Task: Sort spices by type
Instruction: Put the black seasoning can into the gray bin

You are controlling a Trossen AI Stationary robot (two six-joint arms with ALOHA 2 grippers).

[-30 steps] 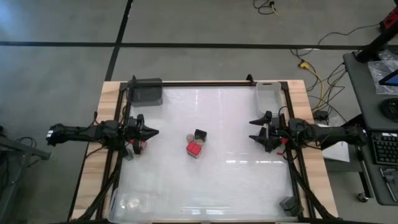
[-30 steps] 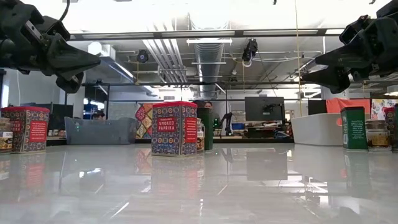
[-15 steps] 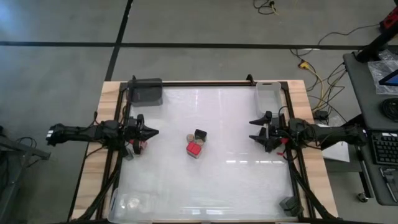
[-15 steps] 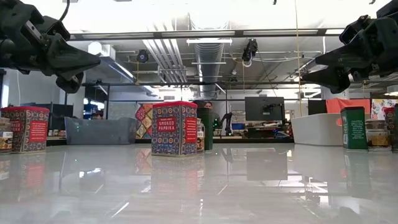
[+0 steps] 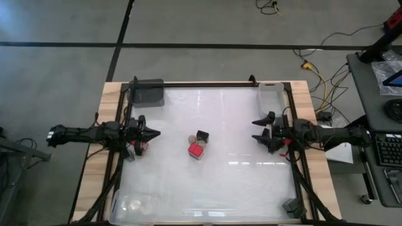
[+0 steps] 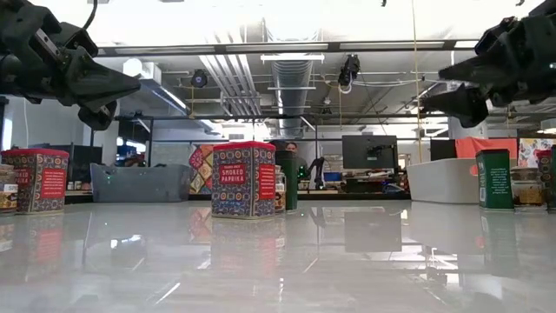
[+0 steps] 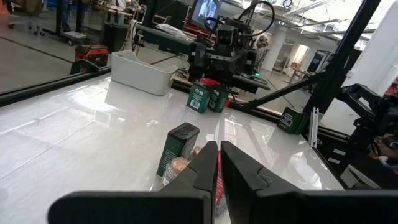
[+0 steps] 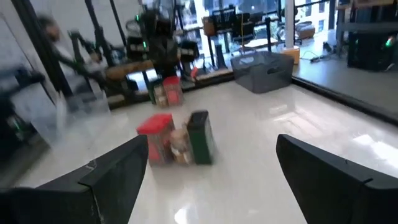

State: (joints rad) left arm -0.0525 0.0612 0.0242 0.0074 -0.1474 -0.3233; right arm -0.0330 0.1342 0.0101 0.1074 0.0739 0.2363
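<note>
Four spices, a red tin (image 5: 196, 150), a black tin (image 5: 202, 135) and two tan-topped jars (image 5: 191, 138), touch at table centre. Left gripper (image 5: 155, 133), at nine o'clock, pinched closed, empty. Right gripper (image 5: 255, 130), at three o'clock, spread wide, empty. Grabbing one tin risks toppling its neighbours.

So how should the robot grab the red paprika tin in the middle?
From straight above, closing on the two flat side walls of the upright red square-sided paprika tin that are free. The two small round tan-topped jars and black blocky tin crowd its far side.
</note>
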